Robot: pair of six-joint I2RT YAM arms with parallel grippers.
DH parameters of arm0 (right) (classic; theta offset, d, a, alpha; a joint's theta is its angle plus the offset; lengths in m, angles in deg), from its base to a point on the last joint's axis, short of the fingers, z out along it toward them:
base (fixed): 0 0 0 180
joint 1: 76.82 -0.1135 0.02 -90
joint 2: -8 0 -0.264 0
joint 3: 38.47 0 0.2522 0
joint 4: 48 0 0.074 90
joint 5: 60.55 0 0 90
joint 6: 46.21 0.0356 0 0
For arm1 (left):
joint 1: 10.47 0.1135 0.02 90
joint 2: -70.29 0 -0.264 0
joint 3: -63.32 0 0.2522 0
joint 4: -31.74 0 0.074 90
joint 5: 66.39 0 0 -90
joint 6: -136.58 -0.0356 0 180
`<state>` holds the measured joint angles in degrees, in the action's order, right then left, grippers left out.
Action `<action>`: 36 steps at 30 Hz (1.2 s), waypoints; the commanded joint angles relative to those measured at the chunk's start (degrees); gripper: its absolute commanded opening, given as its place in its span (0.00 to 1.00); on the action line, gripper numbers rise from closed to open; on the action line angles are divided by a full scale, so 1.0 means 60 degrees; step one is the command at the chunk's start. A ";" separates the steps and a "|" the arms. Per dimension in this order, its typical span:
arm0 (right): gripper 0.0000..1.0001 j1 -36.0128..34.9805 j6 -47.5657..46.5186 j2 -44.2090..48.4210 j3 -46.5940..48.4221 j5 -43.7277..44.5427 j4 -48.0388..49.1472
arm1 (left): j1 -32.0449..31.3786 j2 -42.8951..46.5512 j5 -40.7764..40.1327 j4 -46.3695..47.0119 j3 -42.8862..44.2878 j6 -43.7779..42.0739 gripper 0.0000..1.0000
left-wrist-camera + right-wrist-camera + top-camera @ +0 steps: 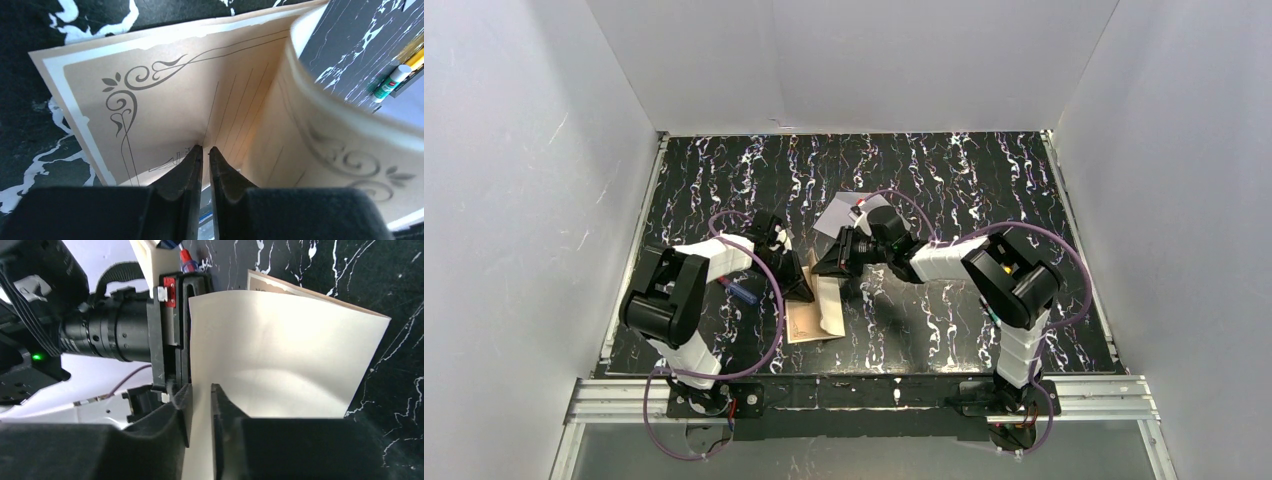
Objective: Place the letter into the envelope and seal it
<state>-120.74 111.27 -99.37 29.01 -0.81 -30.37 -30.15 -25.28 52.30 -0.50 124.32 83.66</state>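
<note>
**A:** What is the left gripper point(205, 154) doing?

**B:** Its jaws are sitting narrow, pinching the letter point(170, 95) right where the sheet is bending into a fold. The printed side is curling up and over to the right of the fingers.

**A:** And the right gripper point(200, 390)?

**B:** It is clamping the opposite edge. The blank back of the sheet is running straight down between its fingers, so both arms are holding the same paper, the left just above the table point(984, 190) and the right well above it.

**A:** Where is the envelope point(837, 214) lying?

**B:** Flat on the table behind the right gripper, apart from the letter. Nothing is going into it yet.

**A:** What are you worrying about?

**B:** The two grips are working against each other. If one arm is pulling while the other is holding firm, the paper could be tearing or slipping out of a pinch. If the edges are meeting askew, the crease is going in crooked, and I am guessing a skewed fold would be jamming at the envelope's mouth.
</note>
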 commanded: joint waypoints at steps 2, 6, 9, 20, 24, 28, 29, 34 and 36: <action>0.44 -0.0022 -0.1252 0.0212 0.0150 -0.0419 -0.0043 | -0.0010 -0.0365 -0.0475 -0.0041 -0.0007 -0.0072 0.10; 0.59 -0.0034 -0.2247 0.0464 0.0226 -0.0252 -0.1299 | 0.0044 -0.0420 -0.0453 -0.0037 -0.0037 -0.0068 0.09; 0.65 -0.0033 -0.2535 0.0582 0.0029 -0.0101 -0.1489 | 0.0082 -0.0328 -0.0506 -0.0129 -0.0022 -0.0114 0.09; 0.73 -0.0319 -0.2922 0.0172 -0.1606 -0.0433 0.1814 | 0.0090 -0.0399 -0.0782 -0.0368 -0.0023 -0.0109 0.09; 0.75 -0.0414 -0.3511 0.0214 -0.1732 -0.0108 0.1179 | 0.0096 -0.0220 -0.0925 -0.0583 0.0101 -0.0114 0.10; 0.80 -0.0414 -0.4140 0.0390 -0.1769 0.0435 -0.0024 | 0.0089 0.0266 -0.1275 -0.1096 0.0489 -0.0145 0.11; 0.80 -0.0414 -0.4285 0.0367 -0.1741 0.0536 -0.0367 | 0.0093 0.0468 -0.1415 -0.1335 0.0615 -0.0134 0.12; 0.80 -0.0414 -0.4619 0.0137 -0.1723 0.0958 -0.1184 | 0.0098 0.1618 -0.1999 -0.1989 0.1244 -0.0013 0.32; 0.80 -0.0414 -0.4629 0.0017 -0.1680 0.1044 -0.1343 | 0.0099 0.1939 -0.2036 -0.2163 0.1403 -0.0013 0.36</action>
<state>-123.34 87.93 -97.38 19.32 -0.09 -28.60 -29.76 -20.23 43.84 -8.61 129.28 83.85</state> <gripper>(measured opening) 0.796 0.331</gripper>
